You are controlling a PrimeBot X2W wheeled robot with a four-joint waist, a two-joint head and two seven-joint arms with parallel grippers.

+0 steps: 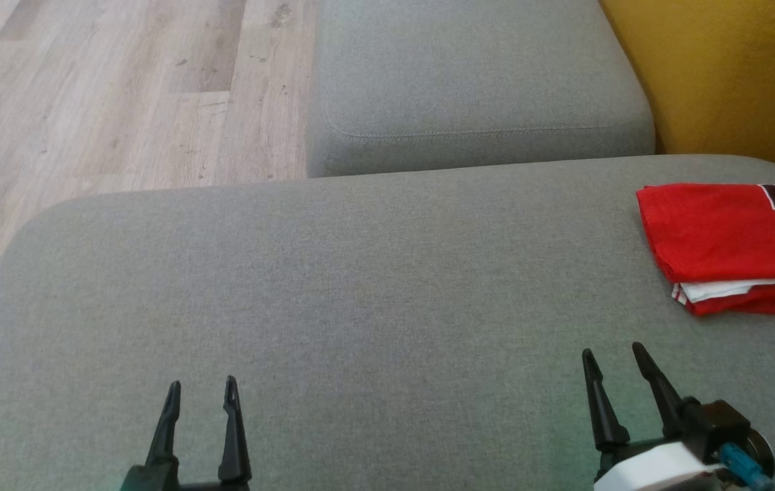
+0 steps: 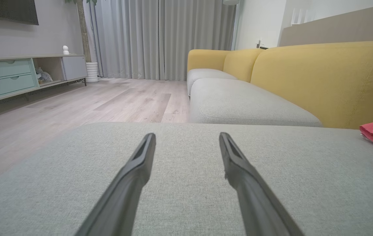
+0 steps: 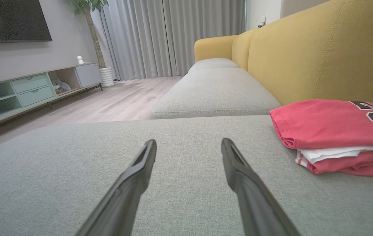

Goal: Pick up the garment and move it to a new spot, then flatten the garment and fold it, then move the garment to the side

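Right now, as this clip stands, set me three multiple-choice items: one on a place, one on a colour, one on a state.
1. Where does the shirt lie? A) on the grey cushion, at the robot's right by the yellow backrest B) draped over the backrest C) hanging off the cushion's front edge
2. The shirt's main colour? A) blue B) red C) green
3. How do the left gripper and right gripper stand? A) both shut B) right shut on the shirt C) both open, empty
Answers: 1 A, it lies folded flat beside the backrest; 2 B, red cloth with dark numerals; 3 C, fingers spread over bare cushion.
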